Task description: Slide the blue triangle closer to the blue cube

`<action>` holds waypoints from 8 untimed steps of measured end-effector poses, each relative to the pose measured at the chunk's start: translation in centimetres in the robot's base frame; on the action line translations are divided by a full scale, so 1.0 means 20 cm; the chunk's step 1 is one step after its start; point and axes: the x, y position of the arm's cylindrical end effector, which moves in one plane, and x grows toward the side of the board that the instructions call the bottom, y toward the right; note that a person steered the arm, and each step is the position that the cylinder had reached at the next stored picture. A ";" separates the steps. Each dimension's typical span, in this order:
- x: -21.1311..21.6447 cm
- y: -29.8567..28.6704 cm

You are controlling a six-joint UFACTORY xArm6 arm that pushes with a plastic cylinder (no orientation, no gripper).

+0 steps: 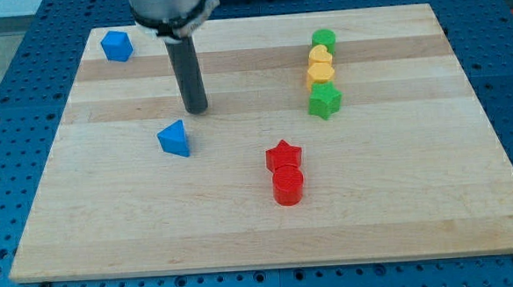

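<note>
The blue triangle [174, 139] lies on the wooden board left of centre. The blue cube [117, 46] sits near the board's top left corner, well apart from the triangle. My tip [197, 109] stands on the board just above and to the right of the blue triangle, with a small gap between them. It is far to the right of and below the blue cube.
A red star [283, 154] and a red cylinder [288, 186] touch each other below centre. At the upper right stand a green cylinder [323, 40], two yellow blocks [320, 64] and a green star [324, 100] in a column. The board's edge [272, 264] runs along the bottom.
</note>
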 end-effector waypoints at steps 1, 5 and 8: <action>-0.07 -0.01; 0.66 -0.03; 0.20 -0.11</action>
